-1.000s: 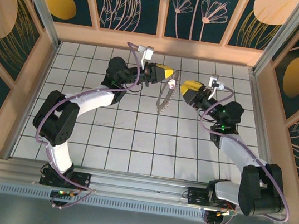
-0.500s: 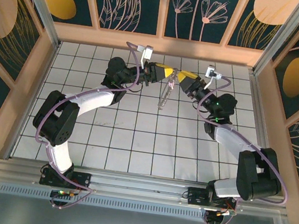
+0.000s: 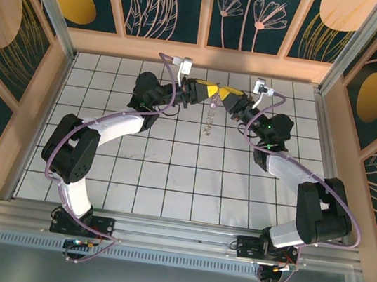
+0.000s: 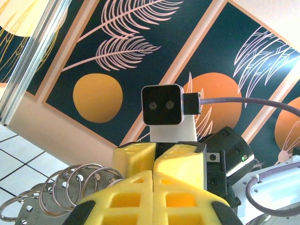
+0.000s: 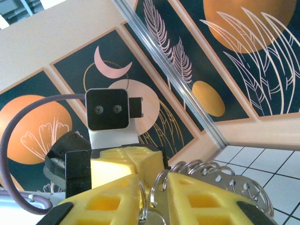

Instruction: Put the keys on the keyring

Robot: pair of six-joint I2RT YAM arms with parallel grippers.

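- Keyring (image 3: 209, 119) handling, as I judged it: flat, stiff metal plate, its wire rings loose enough to dangle and swing, with thin smooth edges that could slip out of a soft pad. You would have done best to pinch it across the plate near its top end and leave the lower length free
- It hung at the far middle of the tiled table (image 3: 169, 174), its top end between the two sets of fingertips and its length dropping toward the near side. Whether the lower end touched the tiles could not be told
- Your left gripper (image 3: 213, 91) stood on the left of that meeting point with its yellow fingers (image 4: 126, 197) pressed flush together, no gap along the seam. In its wrist view the keyring (image 4: 70, 185) fanned out just beside those tips, and what, if anything, was pinched between them could not be seen
- Your right gripper (image 3: 224, 95) faced it from the right, tips almost touching the left ones. Its fingers (image 5: 201, 201) stood nearly closed with a wire ring in the narrow slot between them, so I took it as still closing on the keyring (image 5: 213, 180), whose other rings arched off to one side of the slot
- Key: too small to pick out among the tips, so whether it sat on a ring could not be told
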